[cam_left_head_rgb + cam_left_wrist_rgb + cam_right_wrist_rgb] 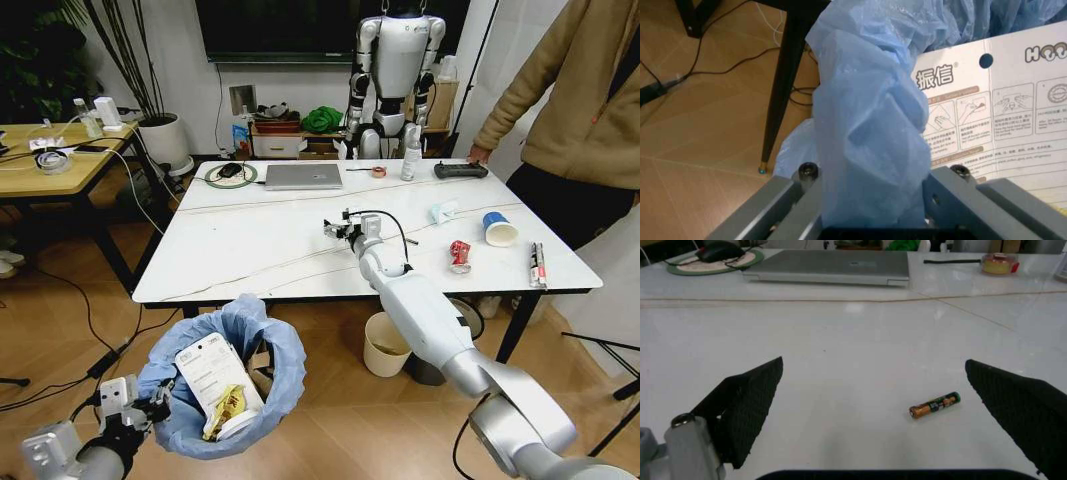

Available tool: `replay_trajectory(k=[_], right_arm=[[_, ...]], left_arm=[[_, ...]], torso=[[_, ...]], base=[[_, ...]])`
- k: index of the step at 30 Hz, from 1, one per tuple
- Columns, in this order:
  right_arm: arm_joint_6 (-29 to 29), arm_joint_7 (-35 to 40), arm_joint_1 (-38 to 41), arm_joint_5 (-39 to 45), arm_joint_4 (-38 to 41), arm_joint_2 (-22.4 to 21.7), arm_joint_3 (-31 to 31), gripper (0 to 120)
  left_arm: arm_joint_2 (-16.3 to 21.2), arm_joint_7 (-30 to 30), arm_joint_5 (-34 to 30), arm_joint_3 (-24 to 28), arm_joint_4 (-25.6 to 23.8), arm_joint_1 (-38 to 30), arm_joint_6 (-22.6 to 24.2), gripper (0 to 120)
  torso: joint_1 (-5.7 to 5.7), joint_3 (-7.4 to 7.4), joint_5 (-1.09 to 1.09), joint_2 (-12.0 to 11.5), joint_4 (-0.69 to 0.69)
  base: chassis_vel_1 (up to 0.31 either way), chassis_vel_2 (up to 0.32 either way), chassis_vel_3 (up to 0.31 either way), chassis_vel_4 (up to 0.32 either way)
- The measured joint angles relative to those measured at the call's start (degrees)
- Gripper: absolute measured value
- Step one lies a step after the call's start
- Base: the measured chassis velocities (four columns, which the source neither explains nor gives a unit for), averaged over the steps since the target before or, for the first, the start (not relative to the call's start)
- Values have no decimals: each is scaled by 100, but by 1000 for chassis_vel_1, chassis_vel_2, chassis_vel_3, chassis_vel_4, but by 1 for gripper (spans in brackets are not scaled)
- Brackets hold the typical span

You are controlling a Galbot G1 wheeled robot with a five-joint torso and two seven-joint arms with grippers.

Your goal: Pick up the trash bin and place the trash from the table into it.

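Gaping wide, the right pincer (pixel 870 405) hovered above a small battery (pixel 934 405), poised to take it; the left pincer (pixel 873 200) clamped the light-blue-bagged dark round trash bin (pixel 225 375) as receptacle.

The flat white packet (pixel 1000 115) in the bin reads "振信" — and, cut off, "HOO".

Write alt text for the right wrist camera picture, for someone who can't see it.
The right end effector hangs open above the white table, its two dark fingers spread either side of a small battery lying on the tabletop. Farther back sit a closed grey laptop, a mouse on a round pad and a roll of tape.
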Motion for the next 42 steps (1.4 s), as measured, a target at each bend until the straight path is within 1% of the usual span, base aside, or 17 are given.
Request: replay_trajectory(k=[9, 18, 25, 31, 35, 42], right_arm=[[30, 133, 89, -200, -337, 136, 114, 100], [-160, 352, 160, -175, -513, 290, 178, 100], [-367, 680, 188, -271, -583, 350, 239, 100], [-154, 331, 151, 229, -615, 354, 311, 100], [-105, 258, 129, 317, -616, 365, 314, 100], [85, -150, 37, 420, -609, 401, 275, 100]], left_arm=[[-19, 6, 34, 35, 12, -18, -7, 0], [-52, 15, 61, 60, 11, -19, -16, 0], [-78, 23, 87, 69, 1, -7, -29, 0], [-100, 28, 110, 77, -15, -9, -40, 0], [-109, 28, 114, 77, -30, -2, -41, 0], [-172, 31, 144, 62, -96, 43, -42, 0]], torso=[[0, 0, 0, 0, 0], [0, 0, 0, 0, 0], [0, 0, 0, 0, 0], [0, 0, 0, 0, 0], [0, 0, 0, 0, 0], [0, 0, 1, 0, -1]], base=[[0, 0, 0, 0], [0, 0, 0, 0], [0, 0, 0, 0], [0, 0, 0, 0], [0, 0, 0, 0], [0, 0, 0, 0]])
